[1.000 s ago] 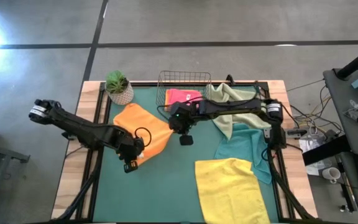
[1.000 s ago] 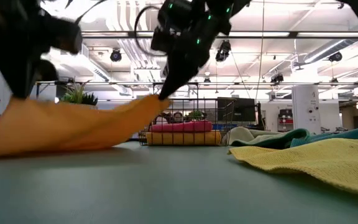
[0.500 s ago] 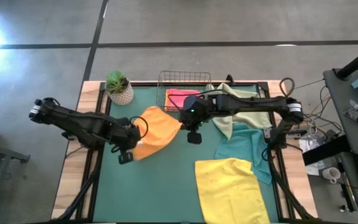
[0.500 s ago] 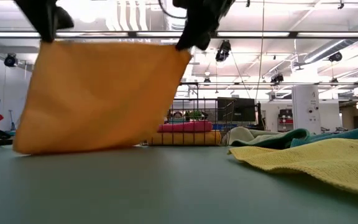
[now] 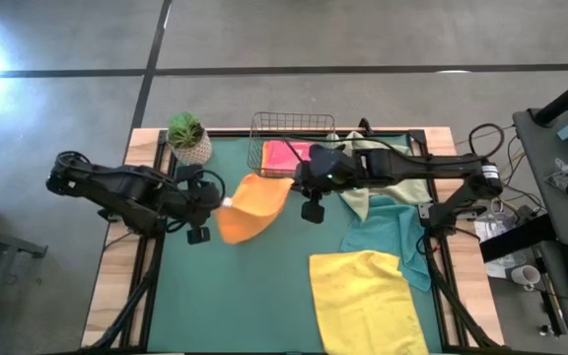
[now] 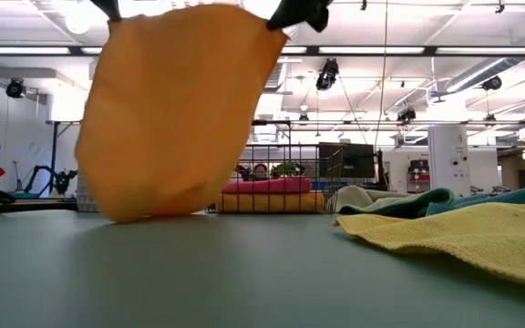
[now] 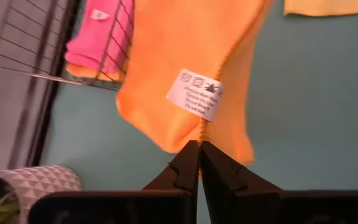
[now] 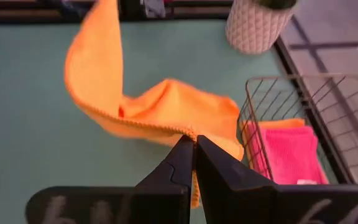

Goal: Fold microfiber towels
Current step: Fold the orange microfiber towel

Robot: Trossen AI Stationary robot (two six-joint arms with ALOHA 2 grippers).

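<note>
Low view: left gripper point(image 7: 199, 144) and right gripper point(image 8: 193, 140), jaws clamped, hold the orange towel point(image 6: 176, 109) hanging above the bench point(image 6: 244, 273).

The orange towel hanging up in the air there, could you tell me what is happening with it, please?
Both arms have the orange towel lifted off the green mat. The left hand is shut on one corner and the right hand on another, so the cloth hangs between them with its bottom edge near the mat. A pink towel already lies folded in the wire basket. The yellow towel, teal towel and pale green towel lie unfolded on the right side.
</note>
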